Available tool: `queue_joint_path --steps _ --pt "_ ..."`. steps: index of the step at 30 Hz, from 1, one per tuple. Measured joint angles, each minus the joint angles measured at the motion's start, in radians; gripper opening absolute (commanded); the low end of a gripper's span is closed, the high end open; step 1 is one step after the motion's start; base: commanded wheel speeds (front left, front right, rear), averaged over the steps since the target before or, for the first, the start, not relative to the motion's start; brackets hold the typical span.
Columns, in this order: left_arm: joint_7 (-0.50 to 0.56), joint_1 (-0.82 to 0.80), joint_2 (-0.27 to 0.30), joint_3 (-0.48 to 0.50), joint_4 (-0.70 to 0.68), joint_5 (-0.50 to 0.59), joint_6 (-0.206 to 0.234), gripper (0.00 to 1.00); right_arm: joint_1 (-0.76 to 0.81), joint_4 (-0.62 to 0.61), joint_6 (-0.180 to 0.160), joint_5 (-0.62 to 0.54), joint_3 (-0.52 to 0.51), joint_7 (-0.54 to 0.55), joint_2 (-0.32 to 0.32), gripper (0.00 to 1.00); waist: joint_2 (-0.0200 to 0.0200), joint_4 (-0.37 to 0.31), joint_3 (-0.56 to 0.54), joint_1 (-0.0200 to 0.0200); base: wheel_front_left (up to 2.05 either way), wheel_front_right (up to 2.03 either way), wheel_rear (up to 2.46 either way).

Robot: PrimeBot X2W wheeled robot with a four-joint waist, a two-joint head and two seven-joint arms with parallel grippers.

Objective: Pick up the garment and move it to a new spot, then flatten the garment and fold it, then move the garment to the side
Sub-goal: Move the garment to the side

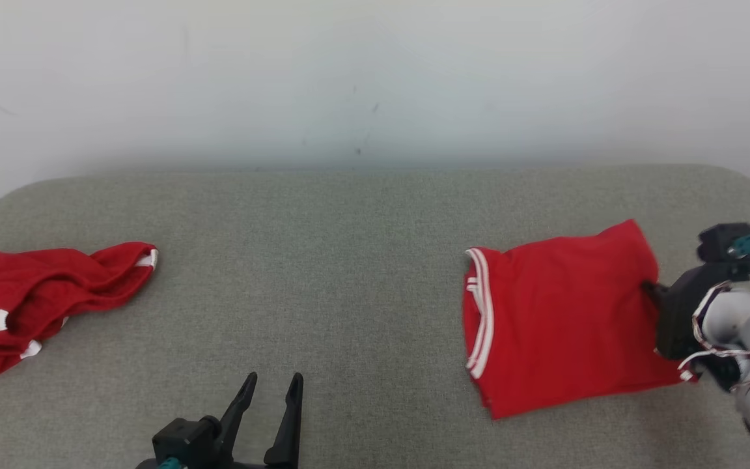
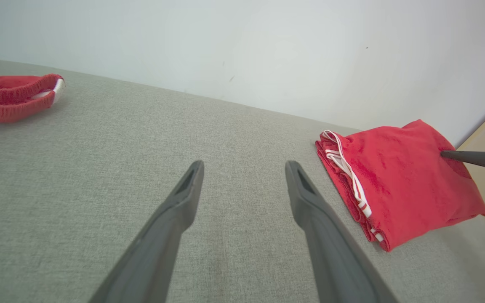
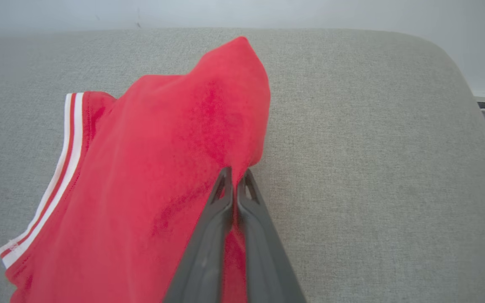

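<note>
- Gripping the right edge of the folded red garment (image 1: pixel 564 319) with the right jaws, closed on the cloth.
- Resting it on the right side of the grey tabletop (image 1: pixel 349 260).
- Holding the left jaws open and empty.
- Showing a crumpled red garment (image 1: pixel 43 293) at far left.

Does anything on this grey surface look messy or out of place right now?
The folded red garment lies askew on the grey surface, its right edge bunched where the shut right pincer pinches it. Far left, a second red garment sits crumpled in a heap, unfolded.
</note>
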Motion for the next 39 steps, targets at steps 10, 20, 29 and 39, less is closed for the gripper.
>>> queue_joint_path --steps 10,20,29,39 --pt "0.015 -0.010 0.000 -0.020 -0.021 0.020 -0.005 1.00 -0.058 0.068 0.000 -0.015 -0.005 0.026 -0.073 0.00 0.0000 -0.012 0.050 0.0001 0.00 0.00 0.00" --pt "0.037 -0.038 -0.002 -0.039 -0.033 0.033 -0.010 1.00 -0.112 0.152 -0.001 -0.041 -0.006 0.052 -0.160 0.00 0.0000 0.018 0.097 0.0001 0.00 0.00 0.00" --pt "0.050 -0.070 -0.006 -0.046 -0.042 0.037 -0.018 1.00 -0.118 0.209 -0.025 -0.096 0.037 0.069 -0.189 0.00 0.0001 0.069 0.144 0.0001 0.00 0.00 0.00" --pt "0.048 -0.070 0.007 -0.029 -0.061 0.039 -0.017 1.00 -0.169 0.235 -0.053 -0.127 0.059 0.079 -0.187 0.00 0.0001 0.087 0.190 0.0002 0.00 0.00 0.00"
